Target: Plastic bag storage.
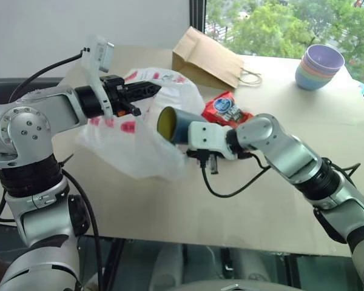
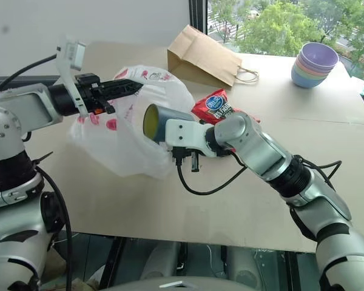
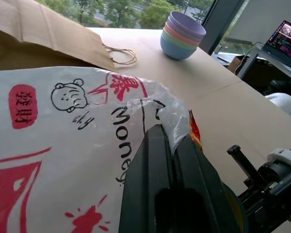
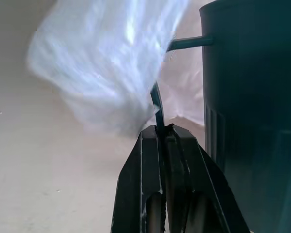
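Between the two grippers, over the table (image 1: 170,206): plastic bag (image 1: 130,142), hanging in a loose bunch. Left gripper (image 1: 147,89) pinched shut on the bag's upper film; right gripper (image 4: 161,127) clamped on the handle of a mug (image 1: 173,124). Mug held on its side, long axis level, yellow mouth pointing at the bag just beside. Bag drooped downward from the left fingertips.

Thin, crinkly translucent plastic bag (image 1: 130,142) with red print. Dark mug (image 1: 177,124), smooth matt outside, yellow inside. Glossy red foil snack packet (image 1: 225,108). Creased matt brown paper bag (image 1: 207,57). Smooth matt pastel bowls (image 1: 319,65). Pale matt surface (image 1: 279,206) like board. Matt black pincer fingers (image 3: 157,165).
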